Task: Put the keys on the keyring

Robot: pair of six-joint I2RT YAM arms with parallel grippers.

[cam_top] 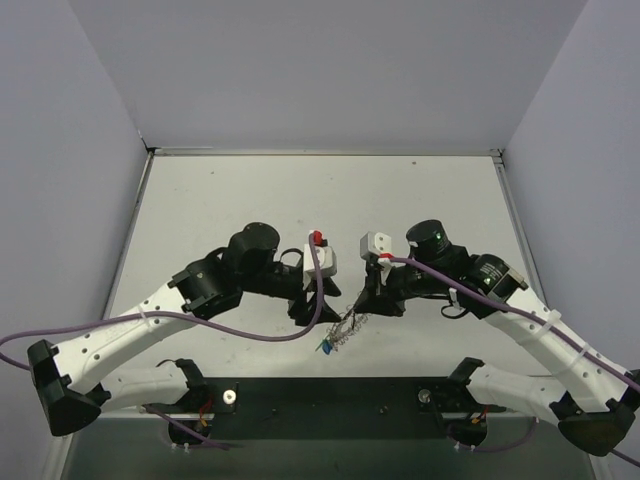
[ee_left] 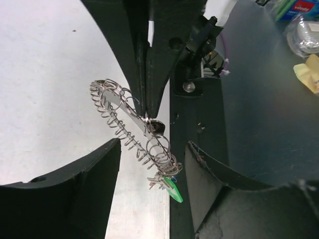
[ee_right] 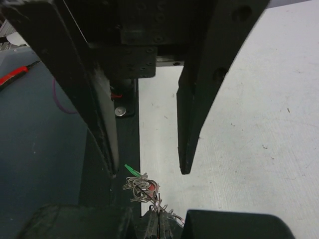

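The keyring, a silvery ring with a coil-like rim, hangs slanted above the table. My right gripper is shut on the keyring's rim. The right gripper's fingers come down from the top of the left wrist view. Small keys bunch at the ring's lower end, a green-headed one sticking out. The keys show green and red heads in the right wrist view. My left gripper stands open, its fingers either side of the ring's lower end without touching it. From above, ring and keys hang between both grippers.
A black base plate runs along the near table edge. Purple cables trail from both arms. Grey walls enclose the white table. Off the table lie a clear tub and a yellow item.
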